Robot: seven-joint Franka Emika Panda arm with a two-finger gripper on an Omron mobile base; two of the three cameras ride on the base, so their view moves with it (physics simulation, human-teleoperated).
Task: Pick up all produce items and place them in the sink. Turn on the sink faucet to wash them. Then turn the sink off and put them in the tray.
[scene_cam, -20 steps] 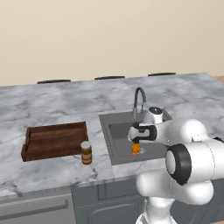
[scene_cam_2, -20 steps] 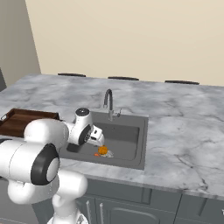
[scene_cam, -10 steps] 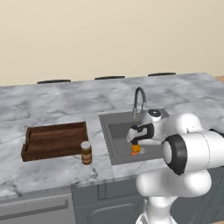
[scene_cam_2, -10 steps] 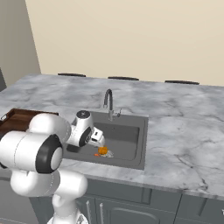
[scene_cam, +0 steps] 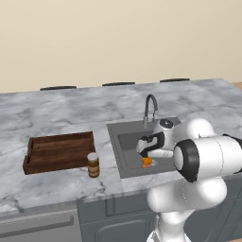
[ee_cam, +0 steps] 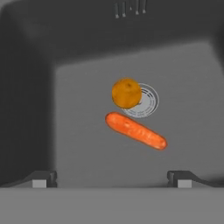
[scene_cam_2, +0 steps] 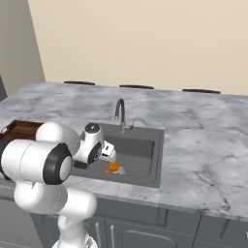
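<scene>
A grey marble counter runs across a simulated kitchen. Set into it is a dark grey sink with a slim gooseneck faucet at its back edge. To the left of the sink, well apart from it, sits a dark brown wooden tray, and a brown jar with a pale lid stands just beside the tray's near right corner.

The white arm reaches down into the basin, and its gripper hangs above the sink floor with the jaws spread wide and nothing between them.

Both produce items lie on the sink floor. The small round orange fruit rests on the edge of the silver drain. The carrot lies just beside the fruit, on the side nearer the fingertips; whether the two touch cannot be told.

In the hand view the carrot sits ahead of the jaws, roughly centred between them. Its long axis runs diagonally, slanting from upper left to lower right, so it is not square to the line between the fingertips. The hand would likely need a large roll to close across the carrot's narrow width.
</scene>
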